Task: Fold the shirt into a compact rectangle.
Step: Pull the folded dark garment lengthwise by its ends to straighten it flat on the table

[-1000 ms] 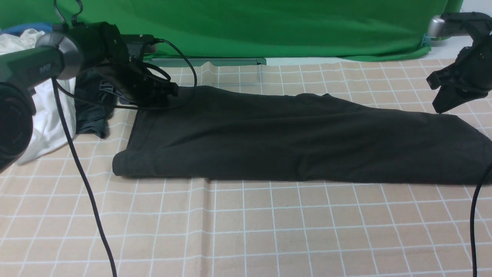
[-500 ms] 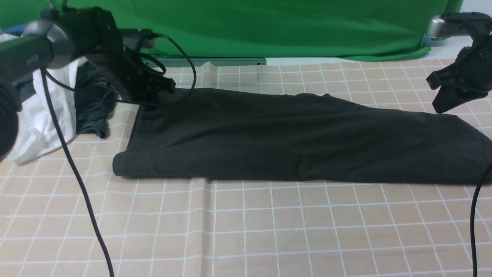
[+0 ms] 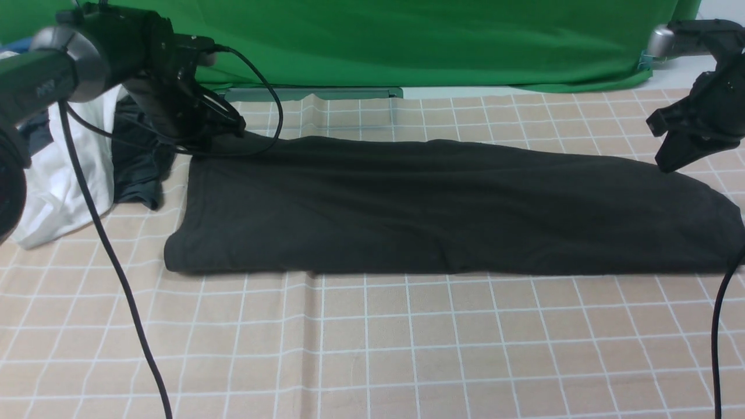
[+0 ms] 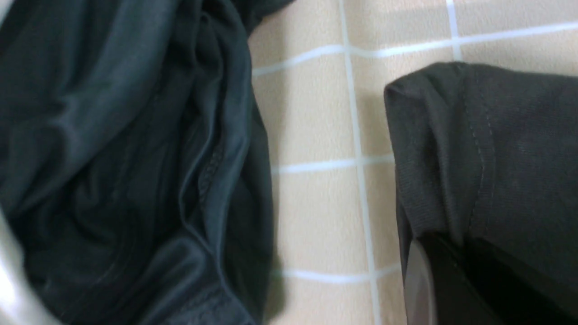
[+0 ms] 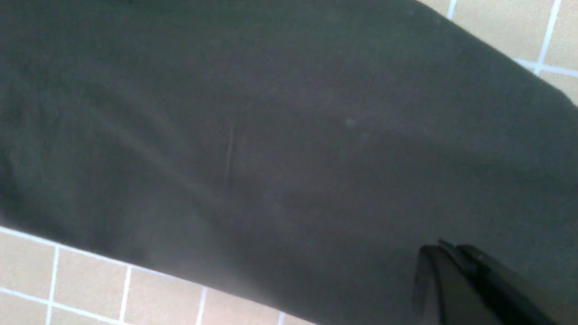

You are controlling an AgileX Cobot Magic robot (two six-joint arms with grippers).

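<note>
You can't see your left claw (image 4: 445, 257) tips, the shirt (image 4: 510, 135) hem covers them. The right claw (image 5: 451, 266) is cut off at the picture's edge.

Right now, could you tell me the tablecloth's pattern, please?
Tablecloth: beige with white grid; front view.

The left pincer (image 4: 429, 257) grips the shirt's (image 4: 519, 149) hemmed corner. A crumpled dark garment (image 4: 126, 158) lies apart from it, across bare checked tabletop (image 4: 316, 207).
</note>
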